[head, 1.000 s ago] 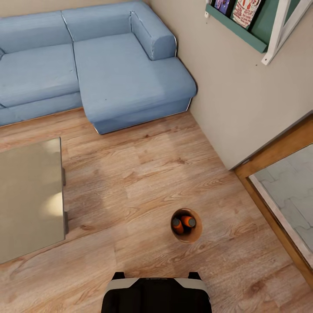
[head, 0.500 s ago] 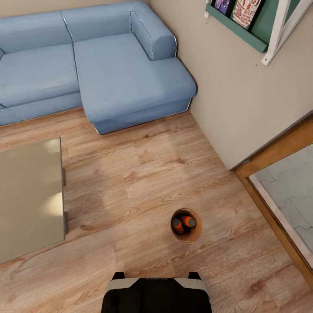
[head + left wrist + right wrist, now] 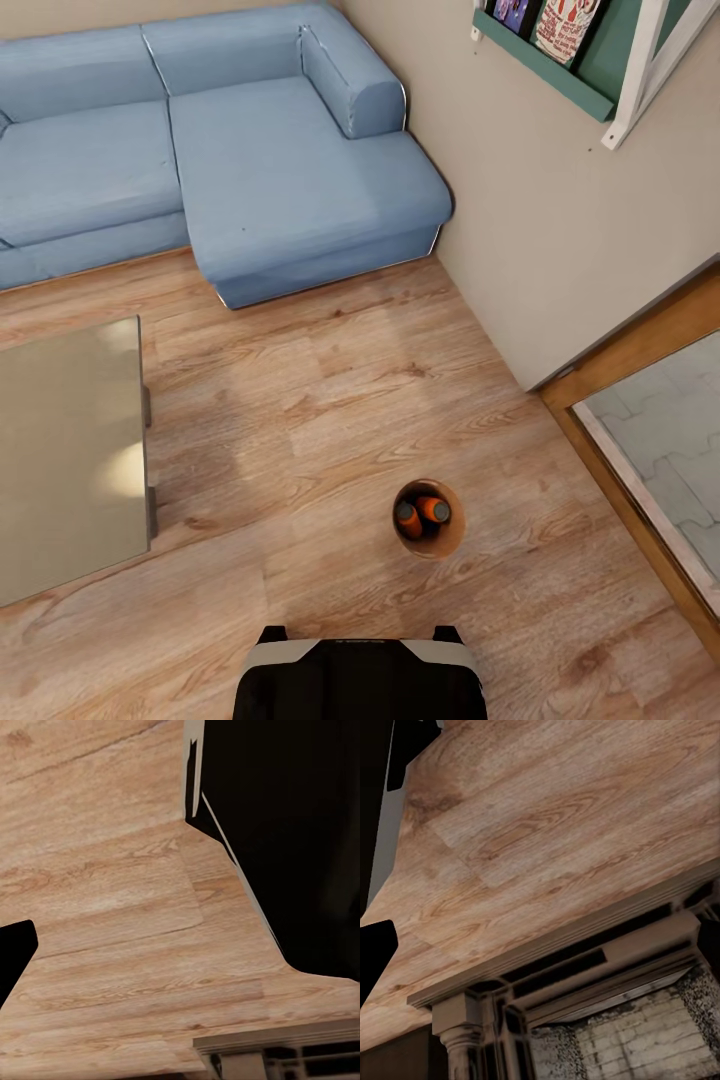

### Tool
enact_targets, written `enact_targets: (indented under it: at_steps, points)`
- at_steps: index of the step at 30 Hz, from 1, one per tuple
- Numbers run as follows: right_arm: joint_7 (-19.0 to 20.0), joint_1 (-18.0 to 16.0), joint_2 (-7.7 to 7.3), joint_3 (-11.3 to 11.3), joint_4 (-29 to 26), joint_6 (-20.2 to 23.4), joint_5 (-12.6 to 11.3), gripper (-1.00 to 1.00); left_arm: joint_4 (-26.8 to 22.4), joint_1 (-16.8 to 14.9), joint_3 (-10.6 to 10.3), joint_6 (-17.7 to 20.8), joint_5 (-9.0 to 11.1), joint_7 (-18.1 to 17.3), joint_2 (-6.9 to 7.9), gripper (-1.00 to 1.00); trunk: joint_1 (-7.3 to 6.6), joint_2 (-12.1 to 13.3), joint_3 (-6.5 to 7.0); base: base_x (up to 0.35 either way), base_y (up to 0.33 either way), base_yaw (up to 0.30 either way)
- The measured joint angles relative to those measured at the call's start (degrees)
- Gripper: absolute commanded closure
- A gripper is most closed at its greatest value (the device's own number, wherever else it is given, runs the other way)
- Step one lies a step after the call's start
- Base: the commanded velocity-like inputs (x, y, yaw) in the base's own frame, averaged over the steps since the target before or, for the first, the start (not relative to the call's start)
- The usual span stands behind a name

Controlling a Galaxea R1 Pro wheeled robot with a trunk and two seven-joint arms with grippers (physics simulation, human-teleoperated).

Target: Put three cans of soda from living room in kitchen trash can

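Sofa (image 3: pixel 250 150) and wood floor (image 3: pixel 330 400) of the living room, bin (image 3: pixel 428 518) near the robot's base (image 3: pixel 360 678).
The blue corner sofa fills the far side, a low grey table (image 3: pixel 70 460) sits left, a glass door (image 3: pixel 650 440) right. The bin stands on the floor holding two orange cans (image 3: pixel 420 515); a third cannot be made out. Wrist views show floor and a fireplace (image 3: pixel 607 1020); jaw state of either gripper cannot be told.

head — high, looking down over floor (image 3: pixel 330 400) | wrists — low, close; all share floor
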Motion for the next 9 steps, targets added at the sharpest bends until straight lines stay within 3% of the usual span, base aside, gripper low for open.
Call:
enact_targets:
  at_steps: [9]
  points:
    - [0.0,0.0,0.00,0.0,0.0,0.0,0.0,-1.00,0.0,0.0,0.0,0.0,0.0,0.0,0.00,-1.00,0.00,0.0,0.00,0.000,0.000,0.000]
